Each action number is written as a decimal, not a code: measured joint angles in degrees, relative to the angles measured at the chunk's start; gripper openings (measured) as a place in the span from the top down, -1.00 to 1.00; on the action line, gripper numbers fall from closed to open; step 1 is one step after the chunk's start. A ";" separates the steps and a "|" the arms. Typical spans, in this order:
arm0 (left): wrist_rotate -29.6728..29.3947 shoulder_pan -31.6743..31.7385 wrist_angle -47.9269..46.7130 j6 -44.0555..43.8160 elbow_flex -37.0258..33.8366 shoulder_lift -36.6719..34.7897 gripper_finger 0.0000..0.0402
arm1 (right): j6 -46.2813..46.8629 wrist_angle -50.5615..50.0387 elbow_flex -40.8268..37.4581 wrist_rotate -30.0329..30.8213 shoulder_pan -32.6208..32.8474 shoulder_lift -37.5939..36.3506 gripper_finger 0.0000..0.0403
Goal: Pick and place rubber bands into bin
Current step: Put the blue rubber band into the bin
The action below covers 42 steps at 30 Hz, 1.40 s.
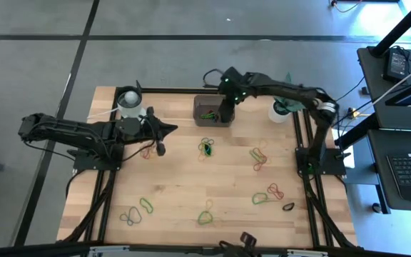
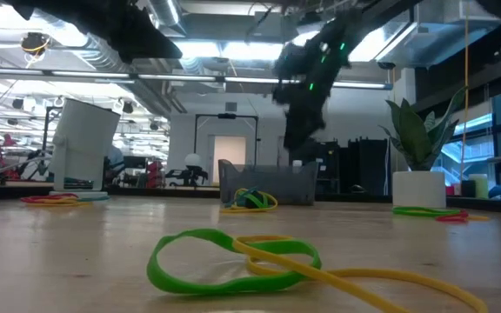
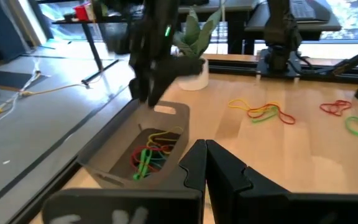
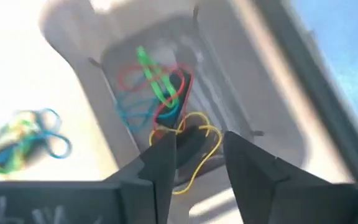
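The dark bin (image 1: 207,102) stands near the table's far edge and holds several coloured rubber bands (image 4: 157,93), also seen in the left wrist view (image 3: 151,155). My right gripper (image 4: 199,155) hovers open just above the bin's inside (image 1: 225,113); a yellow band (image 4: 205,138) lies below its fingers. My left gripper (image 3: 205,163) is shut and empty, to the left of the bin (image 1: 164,130), pointing at it. Loose bands lie flat across the table: a green-blue bunch (image 1: 205,148), a green-yellow pair (image 1: 259,158), and red and green ones (image 1: 268,193).
A white cup (image 1: 129,102) stands at the far left and a white plant pot (image 1: 282,111) right of the bin. More bands lie near the front edge (image 1: 140,208) (image 1: 205,216), orange ones under the left arm (image 1: 147,151), and there is a solid black oval object. Bare wood lies mid-table.
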 joint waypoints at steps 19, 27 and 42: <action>7.69 4.18 -6.22 1.81 3.50 3.50 0.98 | 13.21 -16.15 -0.67 10.47 15.41 -27.03 0.98; 8.27 3.88 -15.16 4.39 15.17 14.18 0.98 | 17.05 1.53 -21.96 10.35 22.79 -40.04 0.99; 9.90 -0.51 -16.42 2.44 29.97 36.57 0.98 | 25.54 10.69 -48.96 9.61 31.73 -66.79 0.99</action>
